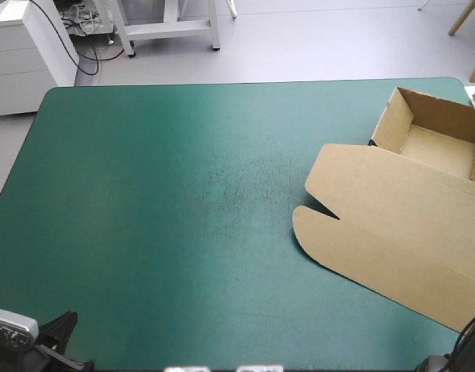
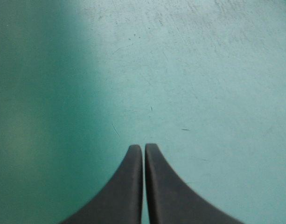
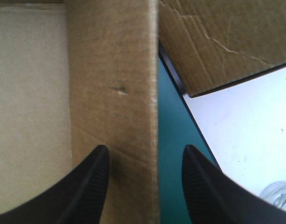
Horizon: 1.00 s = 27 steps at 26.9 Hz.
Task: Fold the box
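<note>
Black-fingered left gripper (image 2: 143, 147) sits closed, empty; right gripper (image 3: 145, 150) gapes astride a wall of the brown cardboard box (image 1: 396, 221), frame right.

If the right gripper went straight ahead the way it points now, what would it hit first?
Probably the box: its wall lies ahead, edge between the fingers of the open right gripper; depth is unclear.

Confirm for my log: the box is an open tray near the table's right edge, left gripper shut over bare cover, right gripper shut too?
No: the right gripper is open, fingers apart over a wall of the box, as the right wrist view shows. The rest stands.
</note>
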### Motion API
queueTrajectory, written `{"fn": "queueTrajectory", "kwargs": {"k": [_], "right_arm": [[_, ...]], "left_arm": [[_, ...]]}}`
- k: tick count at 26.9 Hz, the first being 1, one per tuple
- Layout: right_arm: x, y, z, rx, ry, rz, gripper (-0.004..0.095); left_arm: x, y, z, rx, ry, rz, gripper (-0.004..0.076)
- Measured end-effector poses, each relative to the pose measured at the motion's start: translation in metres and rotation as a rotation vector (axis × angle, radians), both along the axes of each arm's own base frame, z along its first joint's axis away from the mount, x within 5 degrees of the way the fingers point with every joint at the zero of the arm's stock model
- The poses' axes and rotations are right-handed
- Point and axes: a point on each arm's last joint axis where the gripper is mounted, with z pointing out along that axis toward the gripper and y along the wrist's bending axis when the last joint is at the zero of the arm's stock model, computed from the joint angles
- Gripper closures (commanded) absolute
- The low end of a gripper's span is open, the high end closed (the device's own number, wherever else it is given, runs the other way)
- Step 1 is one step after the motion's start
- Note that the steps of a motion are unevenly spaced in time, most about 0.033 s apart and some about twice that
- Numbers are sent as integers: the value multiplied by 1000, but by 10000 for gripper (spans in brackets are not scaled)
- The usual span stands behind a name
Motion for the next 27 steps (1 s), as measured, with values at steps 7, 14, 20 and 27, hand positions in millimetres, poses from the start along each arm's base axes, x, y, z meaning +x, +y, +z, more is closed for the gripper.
{"fn": "queueTrajectory", "kwargs": {"k": [7,14,20,27], "right_arm": [[-25,45,97,-5,-262,101,399],[-73,126,181,-79,-454,295,717],[-143,185,206,-104,-515,430,924],[-214,214,164,-95,-463,509,924]], "left_arm": [[0,0,0,0,0,0,731],[0,0,0,0,-1,0,731],[0,0,0,0,-1,0,731],[0,0,0,0,-1,0,731]]}}
